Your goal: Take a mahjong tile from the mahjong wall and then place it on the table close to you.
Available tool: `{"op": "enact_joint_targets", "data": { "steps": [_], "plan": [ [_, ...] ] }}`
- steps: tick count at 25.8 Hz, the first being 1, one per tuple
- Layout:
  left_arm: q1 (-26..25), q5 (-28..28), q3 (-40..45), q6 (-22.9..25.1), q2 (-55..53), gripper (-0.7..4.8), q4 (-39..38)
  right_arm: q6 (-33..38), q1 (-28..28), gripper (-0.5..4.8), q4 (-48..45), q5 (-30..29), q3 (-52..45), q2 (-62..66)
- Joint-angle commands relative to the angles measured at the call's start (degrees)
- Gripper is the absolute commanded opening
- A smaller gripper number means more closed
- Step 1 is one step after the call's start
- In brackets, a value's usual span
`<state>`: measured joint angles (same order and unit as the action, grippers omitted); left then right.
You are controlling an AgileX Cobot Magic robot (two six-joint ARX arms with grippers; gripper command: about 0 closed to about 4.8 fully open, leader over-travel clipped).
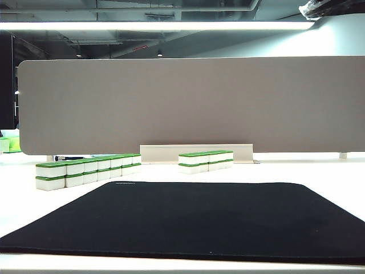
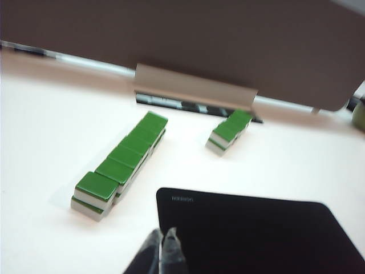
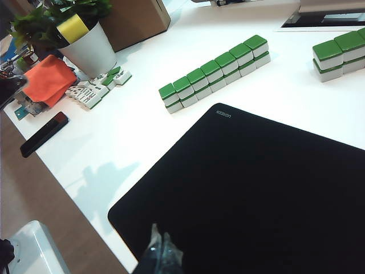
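Ahead of the left gripper, well apart from its translucent fingers, which are pressed together on nothing, stands the mahjong wall: a long two-layer row of glossy white blocks with green tops, on the smooth white tabletop beside the matte black rectangular mat. The right gripper hangs over the mat's near corner, far from the wall; its clear fingers sit close together, holding nothing. A shorter row of the same blocks stands before the grey-beige partition panel.
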<state>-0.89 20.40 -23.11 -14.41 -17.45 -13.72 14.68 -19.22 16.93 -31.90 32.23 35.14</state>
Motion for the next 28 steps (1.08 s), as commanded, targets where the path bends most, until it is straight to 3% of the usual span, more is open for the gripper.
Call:
{"op": "enact_joint_targets", "data": {
  "steps": [1,12,19,21,24,28],
  "plan": [
    [0.07,1.92,-5.35,4.85,-8.02,0.11,-0.70,-0.20,-0.02,-0.01,-0.48,0.24,0.42,-0.04],
    [0.07,2.43,-25.64,8.50,-34.49,0.27,-10.93,-0.20,-0.02,-0.01,-0.87,1.57,0.42,-0.07],
    [0.09,2.34,-38.56,14.60,-48.85,0.31,-19.06,-1.42,-0.02,-0.01,-0.83,2.01,0.42,-0.07],
    [0.09,2.34,-42.14,16.09,-52.72,0.64,-21.62,-1.42,-0.02,-0.01,-0.85,2.34,0.42,-0.07],
    [0.07,2.32,-47.36,16.39,-58.47,1.66,-24.87,-1.42,-0.02,-0.01,-0.81,2.43,0.42,-0.07],
    [0.13,2.21,-56.63,19.37,-67.67,1.84,-31.58,-1.42,-0.02,-0.01,-0.81,2.43,0.39,-0.07]
  ]
}}
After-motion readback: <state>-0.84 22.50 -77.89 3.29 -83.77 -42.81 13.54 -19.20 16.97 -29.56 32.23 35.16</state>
